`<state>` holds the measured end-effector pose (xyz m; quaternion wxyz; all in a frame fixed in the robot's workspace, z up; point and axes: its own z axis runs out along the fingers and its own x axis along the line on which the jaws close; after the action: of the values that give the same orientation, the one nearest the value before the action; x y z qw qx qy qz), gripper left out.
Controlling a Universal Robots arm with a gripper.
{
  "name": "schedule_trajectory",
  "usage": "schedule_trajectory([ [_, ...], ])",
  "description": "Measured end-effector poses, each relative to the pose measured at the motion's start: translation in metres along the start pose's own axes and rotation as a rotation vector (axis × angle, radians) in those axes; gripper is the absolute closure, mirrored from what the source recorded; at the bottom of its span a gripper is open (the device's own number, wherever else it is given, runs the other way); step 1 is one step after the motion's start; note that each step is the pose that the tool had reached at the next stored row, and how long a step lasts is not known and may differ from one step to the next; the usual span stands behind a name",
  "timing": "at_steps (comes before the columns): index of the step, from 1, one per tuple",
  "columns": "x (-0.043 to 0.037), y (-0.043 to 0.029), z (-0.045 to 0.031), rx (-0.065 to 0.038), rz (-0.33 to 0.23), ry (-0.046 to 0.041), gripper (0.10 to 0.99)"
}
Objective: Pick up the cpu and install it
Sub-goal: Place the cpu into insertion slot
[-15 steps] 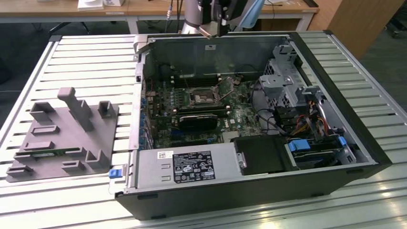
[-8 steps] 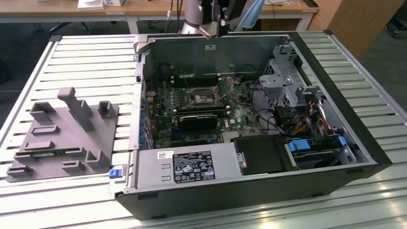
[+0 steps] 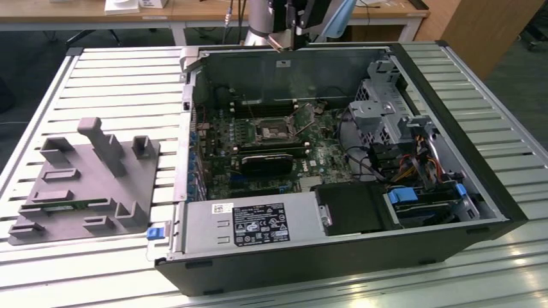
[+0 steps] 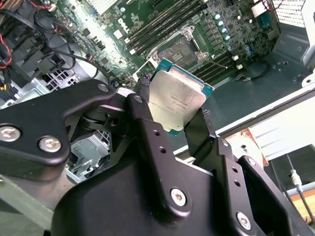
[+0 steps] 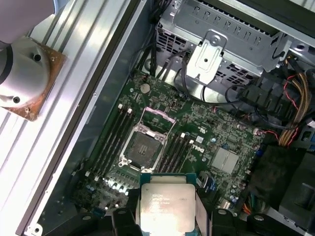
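Note:
My gripper is shut on the cpu, a flat square chip with a silvery metal top and a thin greenish edge, clamped by two opposite sides between the black fingers. In the first wrist view the cpu hangs in the air over the green motherboard. The metal-framed socket lies open below it and a short way off. The socket also shows past the chip in the second wrist view. In the exterior view the arm stands over the far wall of the open computer case, well above the socket.
The case lies open on a slatted white table. Memory slots flank the socket. A metal drive cage and bundled cables fill the exterior view's right. The power supply sits in front. A grey fixture block stands at the left.

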<state>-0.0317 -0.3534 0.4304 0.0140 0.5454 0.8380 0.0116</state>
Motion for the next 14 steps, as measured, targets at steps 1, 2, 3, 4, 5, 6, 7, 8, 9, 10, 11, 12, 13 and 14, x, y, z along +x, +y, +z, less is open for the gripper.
schedule_trajectory([
  [1,0.0,0.0,0.0,0.0,0.007,-0.0002,0.553],
  [2,0.0,0.0,0.0001,0.0,0.014,-0.0004,0.553],
  [3,0.0,0.0,0.0001,0.0,0.021,-0.0007,0.553],
  [4,0.0,0.0,0.0001,0.0,0.028,-0.0009,0.553],
  [5,0.0,0.0,0.0001,0.0,0.035,-0.0012,0.553],
  [6,0.0,0.0,0.0002,0.0,0.042,-0.0014,0.553],
  [7,0.0,0.0,0.0002,0.0,0.049,-0.0016,0.553],
  [8,0.0,0.0,0.0002,0.001,0.056,-0.0019,0.553],
  [9,0.0,0.0,0.0002,0.001,0.063,-0.0022,0.553],
  [10,0.0,0.0,0.0003,0.001,0.07,-0.0024,0.553],
  [11,0.0,0.0,0.0003,0.001,0.077,-0.0026,0.553],
  [12,0.0,0.0,0.0003,0.001,0.083,-0.0029,0.553],
  [13,0.0,0.0,0.0004,0.001,0.091,-0.0031,0.553],
  [14,0.0,0.0,0.0005,0.001,0.097,-0.0033,0.553],
])
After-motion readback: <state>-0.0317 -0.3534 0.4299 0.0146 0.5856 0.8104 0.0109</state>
